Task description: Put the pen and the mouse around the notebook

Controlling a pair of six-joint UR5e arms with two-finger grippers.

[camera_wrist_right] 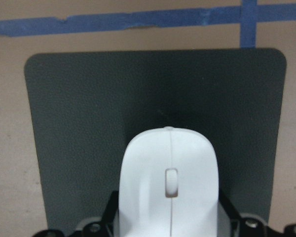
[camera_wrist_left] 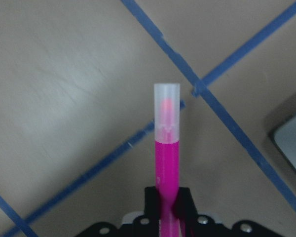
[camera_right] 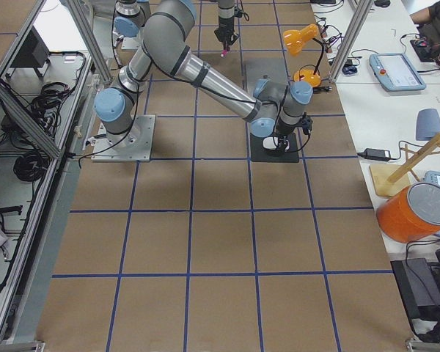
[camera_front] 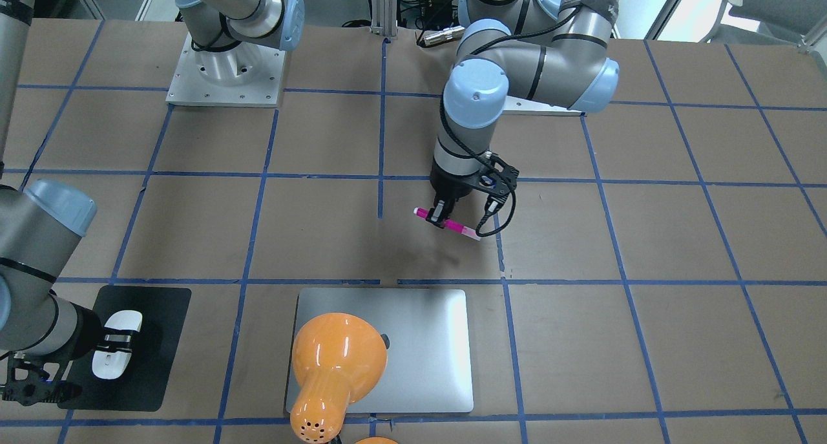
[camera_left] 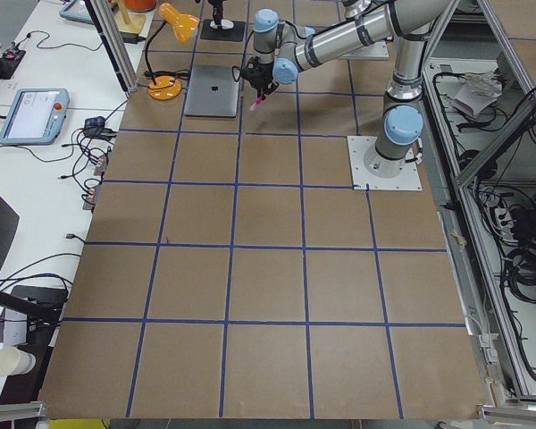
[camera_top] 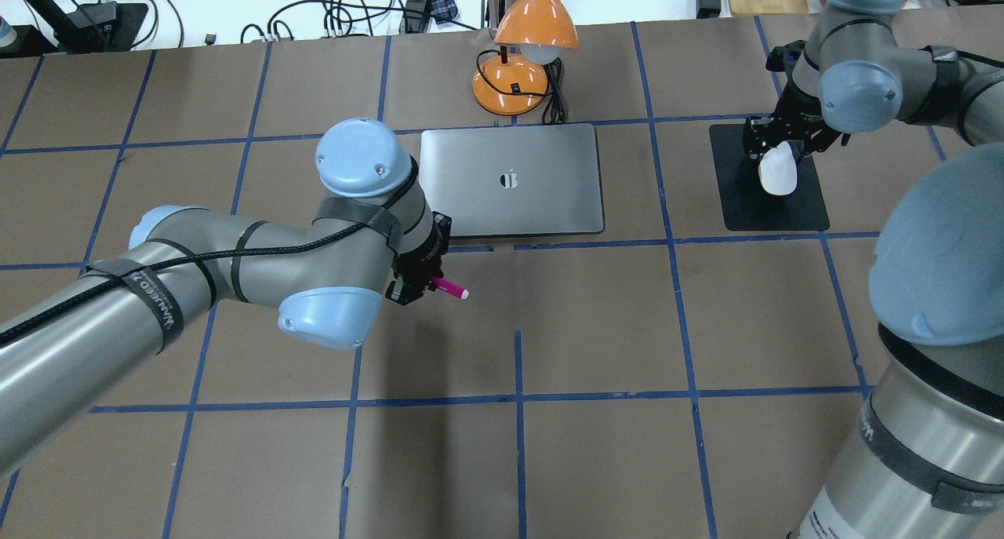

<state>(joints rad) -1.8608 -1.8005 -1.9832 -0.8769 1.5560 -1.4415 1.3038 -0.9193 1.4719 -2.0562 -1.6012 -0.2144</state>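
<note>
Magenta pen (camera_front: 462, 229) clamped in left tool (camera_front: 441, 216); white mouse (camera_front: 108, 365) gripped in right tool (camera_front: 119, 341).

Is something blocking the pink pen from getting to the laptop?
No. The pen, held in the left gripper, has only bare table between it and the laptop; nothing visible blocks it.

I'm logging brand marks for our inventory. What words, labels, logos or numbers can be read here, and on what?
No text reads clearly.
On the silver-grey metal notebook: a small dark logo, no letters.
On the black band round the left arm: white lettering, too blurred to read.
On the right arm: print too small to read.
The glossy white mouse and magenta-pink pen: no text visible.
</note>
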